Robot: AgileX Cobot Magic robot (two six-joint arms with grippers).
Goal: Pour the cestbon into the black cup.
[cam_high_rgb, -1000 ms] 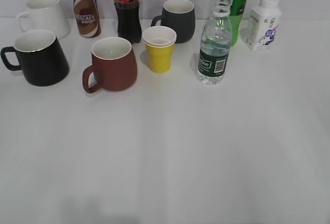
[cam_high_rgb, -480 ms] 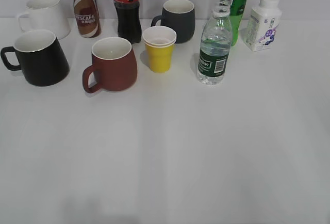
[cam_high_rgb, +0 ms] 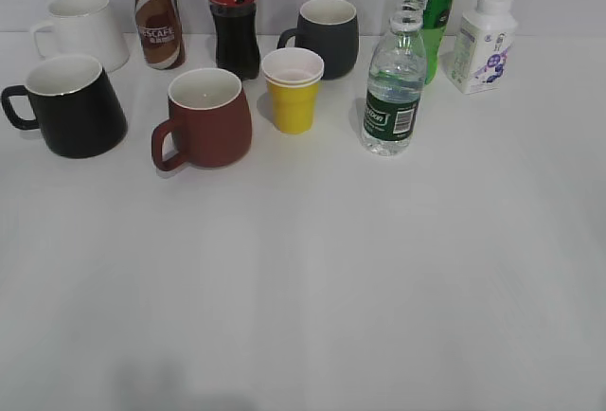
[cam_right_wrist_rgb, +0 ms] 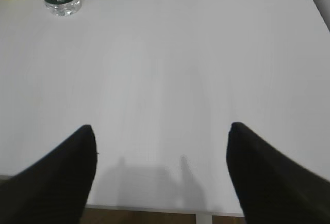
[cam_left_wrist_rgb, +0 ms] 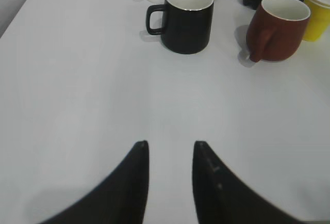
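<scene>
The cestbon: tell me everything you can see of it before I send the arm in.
The cestbon is a clear ribbed plastic bottle with a dark green label bearing white lettering and a barcode. It has no cap, and its neck is open. It stands upright on the white table, right of the yellow cup and in front of the green bottle. It looks about three-quarters full. Nothing grips it; whether it touches the green bottle is unclear.

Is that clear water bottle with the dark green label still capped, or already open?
Open. The cestbon bottle stands upright on the table with a bare threaded neck, no cap, and water showing inside.
</scene>
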